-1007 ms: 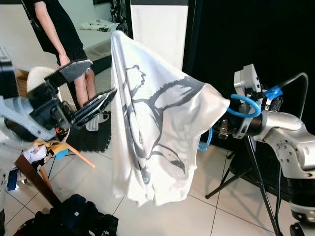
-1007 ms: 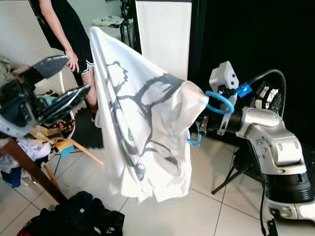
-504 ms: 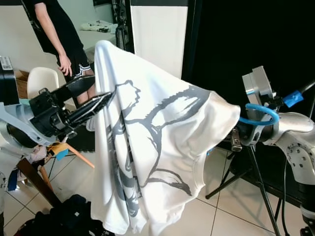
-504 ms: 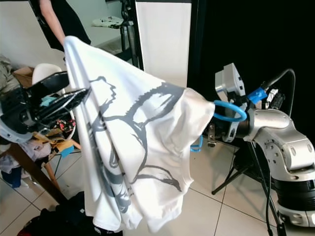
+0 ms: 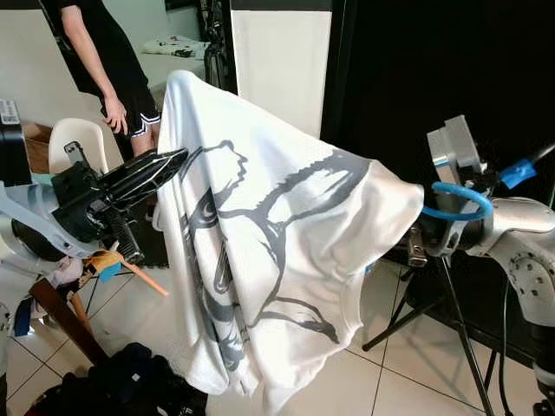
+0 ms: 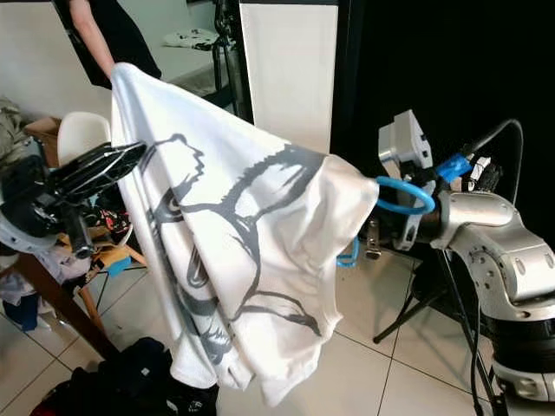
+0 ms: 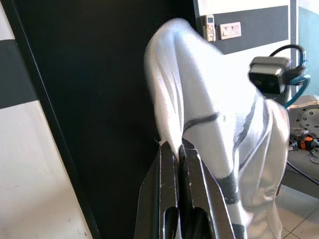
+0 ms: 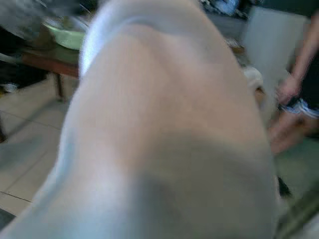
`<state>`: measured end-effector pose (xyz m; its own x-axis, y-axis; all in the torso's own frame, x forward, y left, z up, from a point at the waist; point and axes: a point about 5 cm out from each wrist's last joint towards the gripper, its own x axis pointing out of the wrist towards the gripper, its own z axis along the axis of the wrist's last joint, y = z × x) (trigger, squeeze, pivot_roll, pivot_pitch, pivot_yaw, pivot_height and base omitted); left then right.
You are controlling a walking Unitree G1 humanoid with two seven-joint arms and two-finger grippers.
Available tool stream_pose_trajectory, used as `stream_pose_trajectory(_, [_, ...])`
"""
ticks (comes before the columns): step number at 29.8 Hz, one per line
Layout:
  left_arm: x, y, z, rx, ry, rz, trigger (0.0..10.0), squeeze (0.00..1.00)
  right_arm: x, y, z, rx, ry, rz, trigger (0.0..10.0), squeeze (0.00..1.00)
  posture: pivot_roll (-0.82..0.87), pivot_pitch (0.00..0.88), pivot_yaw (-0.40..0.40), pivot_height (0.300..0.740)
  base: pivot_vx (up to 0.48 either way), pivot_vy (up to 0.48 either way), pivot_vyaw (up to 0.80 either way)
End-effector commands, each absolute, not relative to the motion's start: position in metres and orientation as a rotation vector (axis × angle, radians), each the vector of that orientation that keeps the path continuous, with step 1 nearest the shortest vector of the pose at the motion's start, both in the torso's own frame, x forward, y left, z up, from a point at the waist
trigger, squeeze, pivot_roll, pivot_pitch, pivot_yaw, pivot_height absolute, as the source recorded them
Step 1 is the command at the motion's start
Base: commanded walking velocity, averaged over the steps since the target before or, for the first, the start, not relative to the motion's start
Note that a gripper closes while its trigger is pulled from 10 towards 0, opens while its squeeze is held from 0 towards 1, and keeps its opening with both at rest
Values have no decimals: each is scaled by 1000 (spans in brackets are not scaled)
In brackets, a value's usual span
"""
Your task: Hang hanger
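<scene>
Pinching the white shirt [image 5: 286, 251] with our closed left end effector [image 5: 178, 159], we should keep it taut.

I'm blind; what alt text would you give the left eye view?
A white shirt with a grey print hangs stretched between two robot arms, the left tool pinching its edge and the right tool under the cloth. A person stands behind, dark clothes on the floor.

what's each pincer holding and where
Left pincer is shut on the shirt, pinching its side edge. The right pincer is under the shirt's other end, so exactly what it holds there cannot be told.
</scene>
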<state>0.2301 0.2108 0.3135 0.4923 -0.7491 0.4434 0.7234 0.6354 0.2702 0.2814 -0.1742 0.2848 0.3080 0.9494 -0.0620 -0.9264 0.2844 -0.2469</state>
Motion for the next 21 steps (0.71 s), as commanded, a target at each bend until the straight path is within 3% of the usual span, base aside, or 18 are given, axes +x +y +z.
stream_pose_trajectory(1, [227, 225, 325, 71, -597, -841, 0, 0, 291, -179, 278, -244, -67, 1164, 10000, 0, -107, 0, 26, 736, 0, 0, 0])
stream_pose_trajectory(4, [227, 225, 325, 71, -597, -841, 0, 0, 291, -179, 278, -244, -67, 1164, 10000, 0, -107, 0, 26, 736, 0, 0, 0])
stream_pose_trajectory(6, [221, 248, 341, 86, -661, -758, 0, 0, 307, -193, 270, -183, -27, 988, 10000, 0, -106, 0, 28, 736, 0, 0, 0])
stream_pose_trajectory(14, [202, 275, 362, 65, -772, -683, 0, 0, 320, -214, 266, -24, -49, 805, 10000, 0, -100, 0, 25, 736, 0, 0, 0])
stream_pose_trajectory(20, [196, 267, 360, 19, -783, -749, 0, 0, 329, -221, 268, 58, -72, 725, 10000, 0, -94, 0, 21, 736, 0, 0, 0])
stream_pose_trajectory(21, [195, 256, 351, -5, -743, -825, 0, 0, 333, -221, 270, 106, -92, 696, 10000, 0, -90, 0, 20, 736, 0, 0, 0])
